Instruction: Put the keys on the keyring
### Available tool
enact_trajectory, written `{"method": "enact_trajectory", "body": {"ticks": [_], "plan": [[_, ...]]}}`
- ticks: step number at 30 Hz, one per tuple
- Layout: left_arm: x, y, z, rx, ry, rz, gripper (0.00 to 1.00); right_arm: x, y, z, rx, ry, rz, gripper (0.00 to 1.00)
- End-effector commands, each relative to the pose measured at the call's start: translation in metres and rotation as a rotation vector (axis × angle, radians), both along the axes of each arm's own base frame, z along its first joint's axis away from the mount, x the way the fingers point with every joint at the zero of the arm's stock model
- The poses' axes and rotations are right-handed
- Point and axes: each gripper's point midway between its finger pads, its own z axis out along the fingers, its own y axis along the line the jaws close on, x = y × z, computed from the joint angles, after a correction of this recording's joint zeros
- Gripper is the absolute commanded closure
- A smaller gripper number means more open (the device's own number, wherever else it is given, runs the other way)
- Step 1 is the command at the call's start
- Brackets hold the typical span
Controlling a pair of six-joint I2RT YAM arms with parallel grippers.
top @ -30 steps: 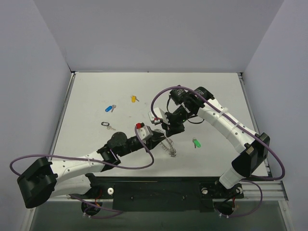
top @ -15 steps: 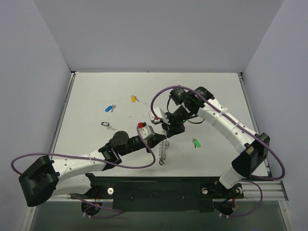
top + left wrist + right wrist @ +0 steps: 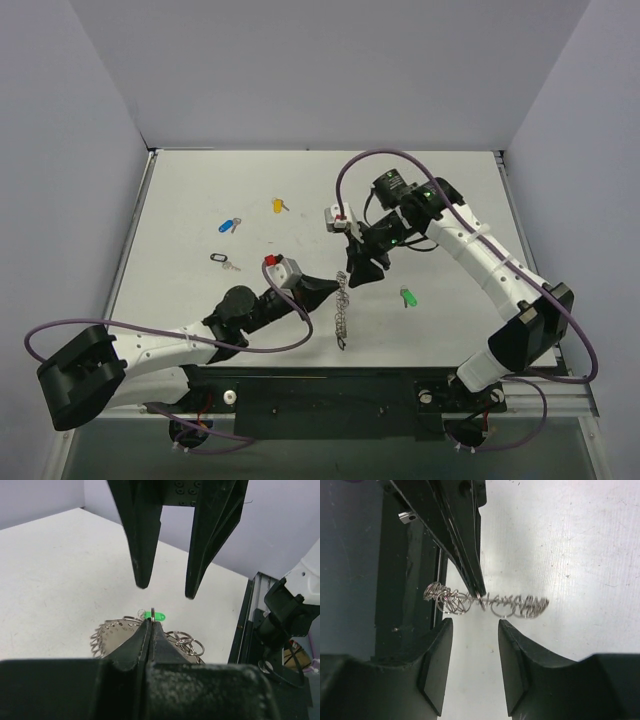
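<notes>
Desk (image 3: 170, 240), left part: blue key (image 3: 229, 225), black key (image 3: 221, 259) and yellow key (image 3: 279, 205) lie loose, well apart from both hands. Left hand (image 3: 331, 289) is clamped shut on a wire loop at the rim of the keyring (image 3: 342, 318), which is held edge-on mid-desk. Right hand (image 3: 360, 274) is just above it, fingers apart, gripping nothing. Green key (image 3: 408, 297) lies on the desk right of the keyring.

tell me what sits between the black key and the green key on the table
In the top view, the left gripper lies between the black key and the green key, its jaws shut on a loop of the keyring, which stands there edge-on.
</notes>
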Motion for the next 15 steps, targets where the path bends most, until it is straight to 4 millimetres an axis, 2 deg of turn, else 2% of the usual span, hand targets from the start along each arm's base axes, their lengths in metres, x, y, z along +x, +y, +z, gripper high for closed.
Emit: {"method": "enact_trajectory", "body": {"ticks": [1,2,3,4,8,11,15], "plan": [[-0.006,0.019,0.073,-0.324,-0.084,0.04,1.0,-0.022,0.002,0.033,0.184,0.11,-0.044,0.62],[-0.006,0.023,0.08,-0.357,-0.099,0.047,1.0,-0.028,0.0,0.032,0.187,0.15,-0.077,0.62],[-0.008,0.023,0.08,-0.363,-0.099,0.043,1.0,-0.021,0.006,0.025,0.21,0.139,-0.099,0.62],[-0.008,0.026,0.084,-0.387,-0.107,0.051,1.0,-0.02,0.008,0.028,0.218,0.177,-0.169,0.62],[-0.009,0.027,0.092,-0.43,-0.107,0.047,1.0,0.005,0.017,0.023,0.247,0.154,-0.289,0.62],[-0.009,0.026,0.094,-0.439,-0.1,0.041,1.0,0.013,0.021,0.03,0.262,0.152,-0.318,0.63],[-0.01,0.025,0.093,-0.444,-0.09,0.034,1.0,0.012,0.024,0.039,0.284,0.17,-0.306,0.65]]}}
